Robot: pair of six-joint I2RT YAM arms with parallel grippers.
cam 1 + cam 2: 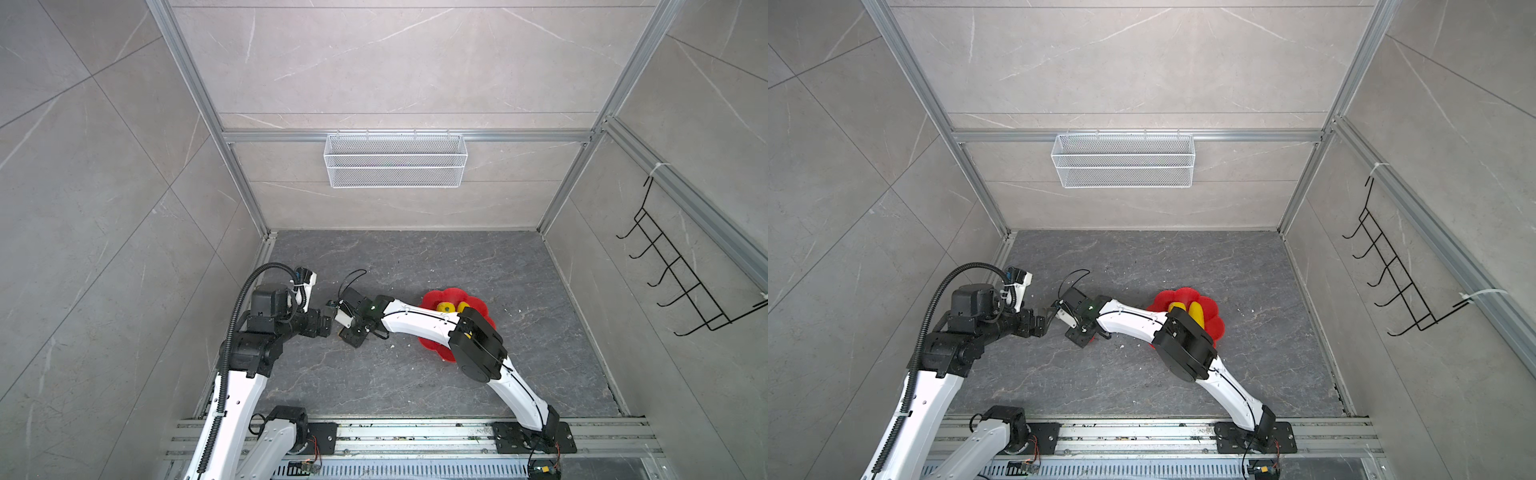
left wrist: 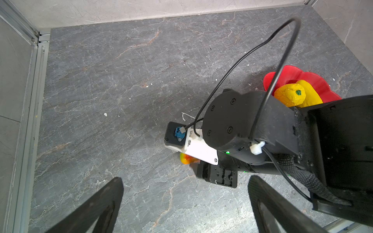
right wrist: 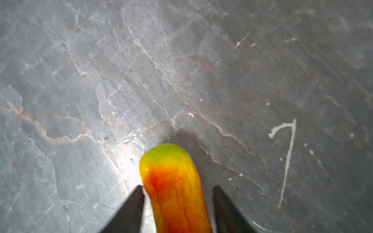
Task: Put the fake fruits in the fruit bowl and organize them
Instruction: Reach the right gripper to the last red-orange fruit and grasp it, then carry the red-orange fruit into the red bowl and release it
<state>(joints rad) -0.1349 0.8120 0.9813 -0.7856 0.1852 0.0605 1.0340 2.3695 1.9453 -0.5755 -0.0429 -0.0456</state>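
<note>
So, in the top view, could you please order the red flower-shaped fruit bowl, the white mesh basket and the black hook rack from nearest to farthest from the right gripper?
Starting from the right gripper, in a top view:
1. red flower-shaped fruit bowl: on the floor, just to its right.
2. white mesh basket: up on the back wall.
3. black hook rack: on the right wall.

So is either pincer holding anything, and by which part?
Left pincer: open, nothing. Right pincer straddles the orange-red fruit behind its green tip; one finger touches, the other shows a gap; hold cannot be told.
</note>
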